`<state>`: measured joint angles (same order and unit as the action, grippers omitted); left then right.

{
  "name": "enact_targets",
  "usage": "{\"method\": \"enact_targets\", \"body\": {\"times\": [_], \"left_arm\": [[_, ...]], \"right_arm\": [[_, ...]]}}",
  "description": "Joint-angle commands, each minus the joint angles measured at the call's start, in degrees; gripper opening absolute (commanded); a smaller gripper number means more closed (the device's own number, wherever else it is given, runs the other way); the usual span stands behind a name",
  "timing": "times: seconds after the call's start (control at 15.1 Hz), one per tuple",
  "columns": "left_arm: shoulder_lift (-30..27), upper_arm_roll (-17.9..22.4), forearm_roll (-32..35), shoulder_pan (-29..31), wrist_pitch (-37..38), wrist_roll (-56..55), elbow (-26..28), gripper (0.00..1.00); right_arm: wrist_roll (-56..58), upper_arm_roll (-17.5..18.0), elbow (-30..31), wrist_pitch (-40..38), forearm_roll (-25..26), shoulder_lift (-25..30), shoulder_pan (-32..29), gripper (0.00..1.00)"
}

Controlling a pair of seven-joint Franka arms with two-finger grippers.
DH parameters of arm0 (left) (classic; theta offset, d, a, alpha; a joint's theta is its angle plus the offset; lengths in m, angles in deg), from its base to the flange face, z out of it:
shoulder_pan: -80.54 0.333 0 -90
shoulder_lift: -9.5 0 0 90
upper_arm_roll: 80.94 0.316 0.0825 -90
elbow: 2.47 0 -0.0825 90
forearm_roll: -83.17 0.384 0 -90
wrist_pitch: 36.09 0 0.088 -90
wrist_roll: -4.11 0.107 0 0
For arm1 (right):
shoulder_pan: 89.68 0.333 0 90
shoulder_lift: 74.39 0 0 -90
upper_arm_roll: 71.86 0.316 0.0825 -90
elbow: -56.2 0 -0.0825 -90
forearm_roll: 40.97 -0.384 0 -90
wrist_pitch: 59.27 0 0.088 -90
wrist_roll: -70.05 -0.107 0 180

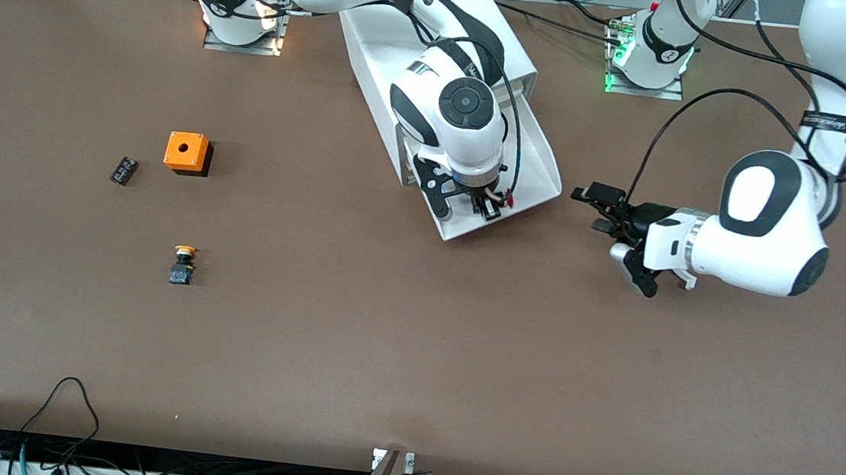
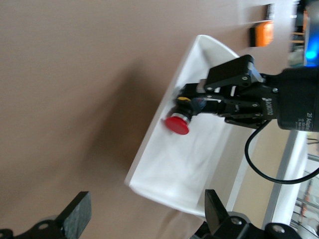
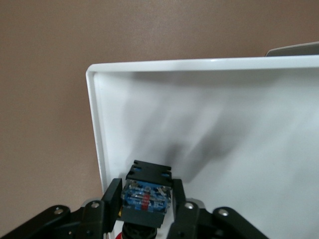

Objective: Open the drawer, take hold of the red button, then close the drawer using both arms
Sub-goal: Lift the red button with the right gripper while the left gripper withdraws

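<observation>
Right tool (image 1: 481,203) clamped on small red-capped black push button (image 2: 178,124), over pulled-out shallow white tray drawer (image 1: 543,173). Left tool (image 1: 593,206) hovered beside drawer over brown worktop (image 1: 384,326), fingers apart, nearer for closing push.

Table (image 1: 353,338): matt brown, smooth. Drawer (image 3: 209,114): glossy white plastic-looking tray, light glare on rim. Button (image 2: 177,124): smooth red cap with slight sheen, black plastic-looking body. Right gripper (image 3: 148,211) and left gripper (image 2: 144,214): matt black fingers. Arms (image 1: 769,222): glossy white shells, black bands.
</observation>
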<state>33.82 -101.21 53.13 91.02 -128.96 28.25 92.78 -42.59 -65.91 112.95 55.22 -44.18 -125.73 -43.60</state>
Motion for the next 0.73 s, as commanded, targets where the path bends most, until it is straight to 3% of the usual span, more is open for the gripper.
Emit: {"method": "enact_targets", "body": {"times": [0.0,0.13,0.66], "left_arm": [[0.38,-0.65,6.73,-0.02,5.06,-9.61,-6.9,1.0],[0.03,-1.09,10.43,-0.54,5.94,-12.96,-8.84,1.0],[-0.85,-1.53,20.37,-1.86,6.47,-18.33,-11.4,1.0]], "right_arm": [[-0.56,-0.33,-1.73,0.03,0.49,-0.69,0.16,0.1],[-0.56,-0.33,-2.0,0.03,0.49,-0.52,0.07,0.0],[10.93,-0.77,-3.23,-4.89,0.49,4.04,-4.05,0.0]]}}
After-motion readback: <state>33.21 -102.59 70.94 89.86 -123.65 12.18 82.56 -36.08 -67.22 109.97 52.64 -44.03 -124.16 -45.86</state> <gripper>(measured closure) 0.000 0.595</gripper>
